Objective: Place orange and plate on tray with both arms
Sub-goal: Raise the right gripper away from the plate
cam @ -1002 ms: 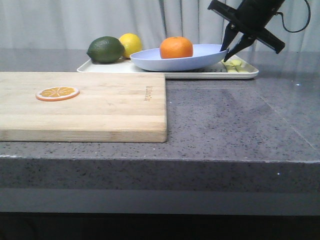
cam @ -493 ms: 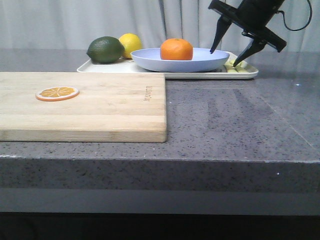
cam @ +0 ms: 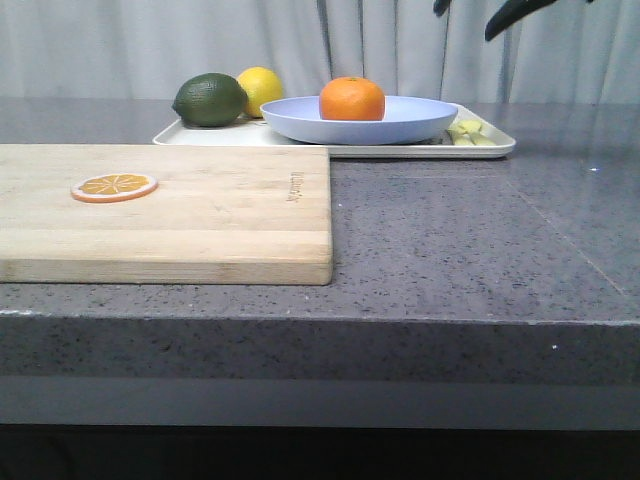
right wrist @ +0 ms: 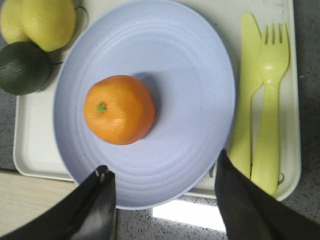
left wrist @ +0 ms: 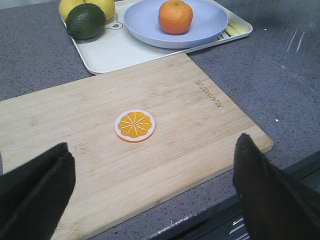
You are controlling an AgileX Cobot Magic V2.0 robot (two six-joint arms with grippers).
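Note:
The orange (cam: 352, 98) sits in the pale lavender-blue plate (cam: 400, 125), which rests flat on the white tray (cam: 200, 137) at the back of the counter. My right gripper (cam: 470, 12) is open and empty, high above the plate's right side, only its fingertips showing at the top edge of the front view. In the right wrist view the orange (right wrist: 119, 109), plate (right wrist: 190, 100) and tray (right wrist: 30, 150) lie below my open right gripper (right wrist: 162, 172). My left gripper (left wrist: 152, 145) is open and empty above the near edge of the cutting board; orange (left wrist: 175, 16), plate (left wrist: 145, 22) and tray (left wrist: 110, 50) show far off.
A wooden cutting board (cam: 200, 220) with an orange slice (cam: 114, 186) lies at the front left. A dark green fruit (cam: 210, 99) and a lemon (cam: 262, 88) sit on the tray's left end. A yellow knife (right wrist: 247, 95) and fork (right wrist: 270, 100) lie on its right end.
My right gripper opened and let go of the plate's rim, then rose almost out of the front view. The plate settled flat on the tray with the orange in it.

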